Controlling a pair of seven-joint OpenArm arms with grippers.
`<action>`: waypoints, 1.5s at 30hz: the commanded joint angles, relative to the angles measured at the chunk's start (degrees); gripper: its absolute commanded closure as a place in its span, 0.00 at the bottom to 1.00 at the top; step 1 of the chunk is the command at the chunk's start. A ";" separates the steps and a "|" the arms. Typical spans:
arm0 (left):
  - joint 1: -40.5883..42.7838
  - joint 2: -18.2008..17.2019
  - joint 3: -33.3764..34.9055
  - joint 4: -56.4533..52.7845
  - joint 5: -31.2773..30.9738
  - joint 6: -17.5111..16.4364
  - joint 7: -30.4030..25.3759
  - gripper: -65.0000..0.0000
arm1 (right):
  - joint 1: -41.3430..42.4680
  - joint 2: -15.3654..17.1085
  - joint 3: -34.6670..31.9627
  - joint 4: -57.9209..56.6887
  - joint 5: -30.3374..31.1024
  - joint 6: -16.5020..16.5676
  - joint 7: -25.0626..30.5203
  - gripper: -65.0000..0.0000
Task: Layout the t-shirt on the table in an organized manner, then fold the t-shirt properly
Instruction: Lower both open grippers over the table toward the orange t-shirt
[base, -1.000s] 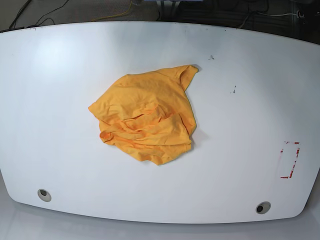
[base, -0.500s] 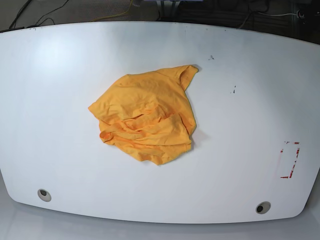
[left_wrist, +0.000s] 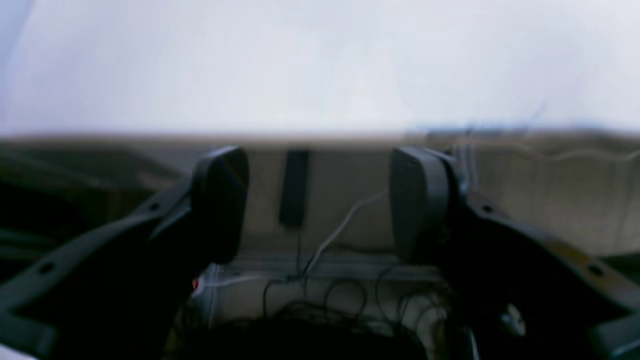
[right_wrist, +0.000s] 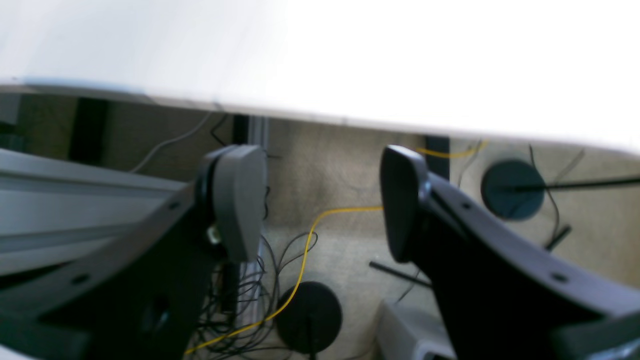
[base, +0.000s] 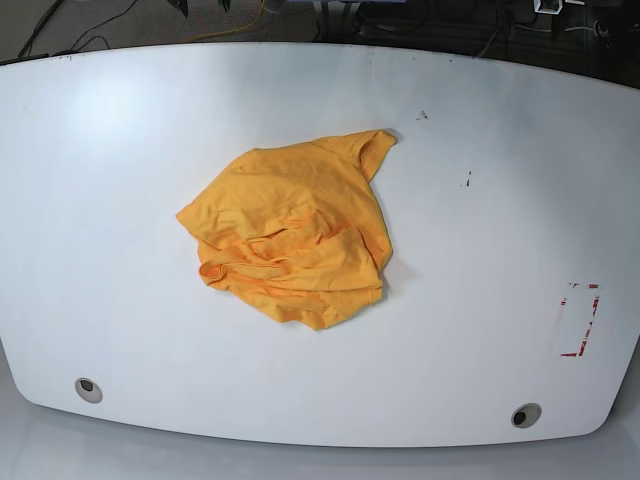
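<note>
Crumpled orange-yellow cotton t-shirt (base: 292, 236) lies bunched near centre of the glossy white curved-edge table (base: 120, 200), one pointed fold toward 1 o'clock. My left gripper (left_wrist: 320, 202) jaws spread, empty, off the table edge. My right gripper (right_wrist: 320, 200) likewise apart, nothing between them, above the cabled floor.

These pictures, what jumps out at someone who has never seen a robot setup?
A crumpled orange-yellow t-shirt lies bunched near the middle of a big glossy white table. A small red tape outline sits near its right edge. In the wrist views, the left gripper and the right gripper are open and empty, off the table's edge, above floor cables.
</note>
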 joint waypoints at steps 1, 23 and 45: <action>1.22 0.82 -0.28 2.12 -0.45 0.24 -1.26 0.36 | 0.36 0.57 0.22 0.91 0.38 -0.29 1.02 0.45; -7.66 1.87 -0.10 5.02 -0.45 0.15 -1.26 0.36 | 14.96 0.84 4.09 0.99 0.47 -0.03 -4.61 0.45; -20.14 1.96 0.08 5.11 -0.10 -9.08 0.76 0.36 | 31.57 0.57 3.74 0.99 0.47 -0.03 -6.37 0.45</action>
